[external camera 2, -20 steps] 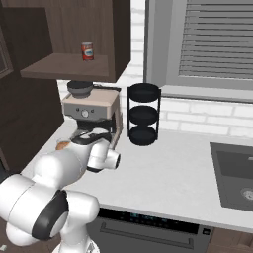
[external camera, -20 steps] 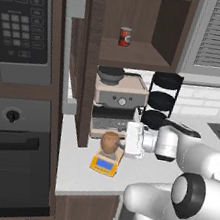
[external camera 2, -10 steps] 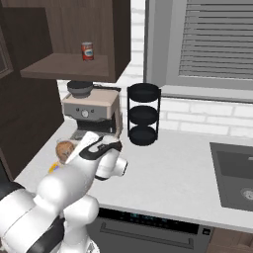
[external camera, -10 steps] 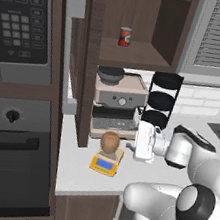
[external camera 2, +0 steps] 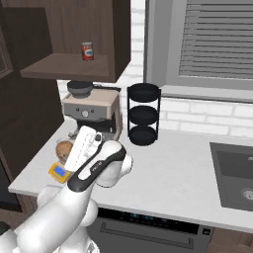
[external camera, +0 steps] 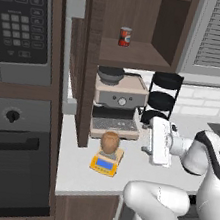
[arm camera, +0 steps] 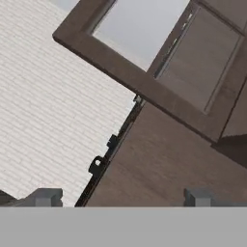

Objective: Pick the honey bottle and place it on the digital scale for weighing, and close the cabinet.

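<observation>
The amber honey bottle (external camera: 110, 141) stands upright on the yellow digital scale (external camera: 105, 163), in front of the espresso machine; from the right I see the honey bottle (external camera 2: 64, 149) and the scale (external camera 2: 59, 171) behind my hand. My gripper (external camera: 154, 135) (external camera 2: 82, 143) hovers to the right of the bottle, apart from it. Its fingertips (arm camera: 47, 196) stand wide apart with nothing between them, so it is open. The dark wooden cabinet (external camera: 147, 22) is open, its door (external camera: 83, 52) swung out to the left with a grey bar handle (external camera: 68, 54). The hand view faces the brown cabinet door (arm camera: 159, 159) with its hinges.
A red can (external camera: 125, 36) sits on the cabinet shelf. The beige espresso machine (external camera: 118, 101) and a black three-tier rack (external camera: 163, 98) stand at the back of the counter. The oven and microwave column (external camera: 14, 91) is on the left, a sink (external camera 2: 234, 173) on the right.
My hand has drawn back to the right, away from the honey bottle, and turned. The bottle stays on the scale. The cabinet door has not moved.
</observation>
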### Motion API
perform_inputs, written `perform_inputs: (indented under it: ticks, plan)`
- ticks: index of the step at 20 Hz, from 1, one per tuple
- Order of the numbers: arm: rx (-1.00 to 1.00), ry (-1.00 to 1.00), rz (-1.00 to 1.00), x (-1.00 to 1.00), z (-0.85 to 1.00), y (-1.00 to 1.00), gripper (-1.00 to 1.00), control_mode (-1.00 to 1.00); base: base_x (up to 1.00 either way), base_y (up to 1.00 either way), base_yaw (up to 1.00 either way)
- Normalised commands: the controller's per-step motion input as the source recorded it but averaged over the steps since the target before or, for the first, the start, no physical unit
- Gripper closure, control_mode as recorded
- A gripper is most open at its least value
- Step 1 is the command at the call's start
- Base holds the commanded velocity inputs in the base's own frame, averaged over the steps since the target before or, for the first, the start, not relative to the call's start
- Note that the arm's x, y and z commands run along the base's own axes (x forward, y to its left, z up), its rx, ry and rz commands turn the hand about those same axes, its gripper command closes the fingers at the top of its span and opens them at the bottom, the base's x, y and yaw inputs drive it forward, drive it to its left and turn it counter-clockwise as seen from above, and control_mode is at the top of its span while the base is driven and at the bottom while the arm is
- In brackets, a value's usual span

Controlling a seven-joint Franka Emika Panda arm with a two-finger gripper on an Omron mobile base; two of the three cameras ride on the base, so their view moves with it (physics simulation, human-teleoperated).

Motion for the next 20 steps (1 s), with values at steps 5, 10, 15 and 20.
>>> perform_inputs:
  ticks: [5,10,15,20]
  plan:
    - [-0.16,-0.31,0.00,-0.99,1.00,0.27,-1.00,-1.00,0.00,0.00,0.00]
    - [-0.13,-0.30,0.00,-0.80,0.86,0.40,-1.00,-1.00,0.00,0.00,0.00]
    - [-0.08,-0.39,0.00,-0.84,0.77,0.39,-1.00,-1.00,0.00,0.00,0.00]
    - [0.00,-0.37,0.00,-0.91,0.67,0.22,-1.00,-1.00,0.00,0.00,0.00]
